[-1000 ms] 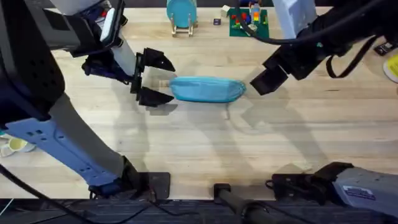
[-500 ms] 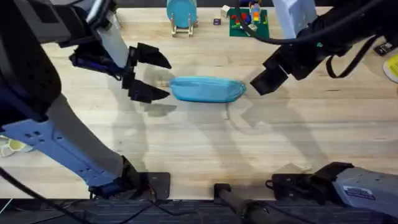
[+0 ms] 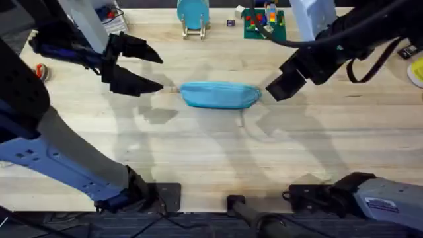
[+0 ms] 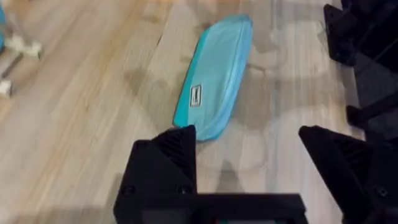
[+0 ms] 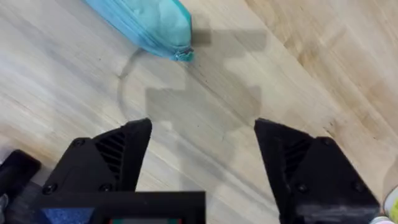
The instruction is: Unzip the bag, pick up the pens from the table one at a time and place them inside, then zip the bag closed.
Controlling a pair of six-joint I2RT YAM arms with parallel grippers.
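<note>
Insp. A: Right, status. The bag (image 3: 220, 94) lies flat on the table (image 3: 218, 158), centre of the overhead frame, a bit above mid-height. Looks zipped shut from here; no dark interior showing.

Insp. B: Agreed. Pull tab (image 5: 183, 55) sits at the bag's right end in the overhead, seen upper centre in the right wrist view. No pens on the bare wood that I can make out.

A: Grippers?

B: Left gripper (image 3: 151, 71) is in the upper left of the overhead, just left of the bag, not touching. Jaws spread wide, nothing between them. In the left wrist view the bag (image 4: 214, 74) runs upper centre, beyond the fingers.

A: Right gripper (image 3: 281, 84)?

B: Just off the bag's right end, upper right of centre in the overhead. Jaws well apart per its wrist view, holding nothing.

A: So which step?

B: Judgement only: either the unzip hasn't begun or the closing zip is done. With no pens visible I lean to the late stage, but can't confirm.

A: Next move, if unzipping?

B: One gripper pins the fabric at the left end, the other closes on the small tab and draws it along the zip line. Tab is tiny, so approx. alignment won't do; needs a precise pinch.

A: Noted. Teal stand (image 3: 192, 14) at top centre is clear of the work.
</note>
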